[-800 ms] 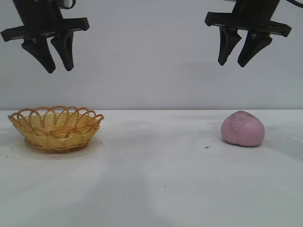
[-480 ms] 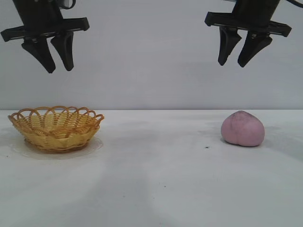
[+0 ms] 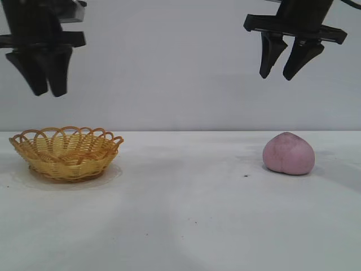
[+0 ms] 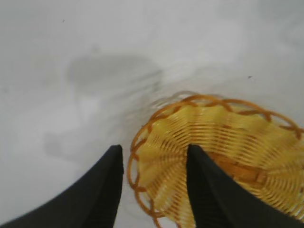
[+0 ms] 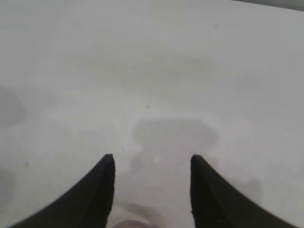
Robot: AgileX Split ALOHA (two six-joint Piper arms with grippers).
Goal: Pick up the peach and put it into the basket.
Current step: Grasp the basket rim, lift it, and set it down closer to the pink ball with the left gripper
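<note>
Peach (image 3: 289,153) on white surface (image 3: 186,214), at the right, untouched. Basket (image 3: 66,152) well apart at the left. Right tool (image 3: 286,72) high above peach, fingers spread, grasping nothing. Left tool (image 3: 45,86) high over basket, parted, likewise carrying nothing.

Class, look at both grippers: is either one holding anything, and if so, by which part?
Nothing is held. The left gripper hangs open above the basket; the right gripper hangs open above the peach, which sits on the table.
</note>
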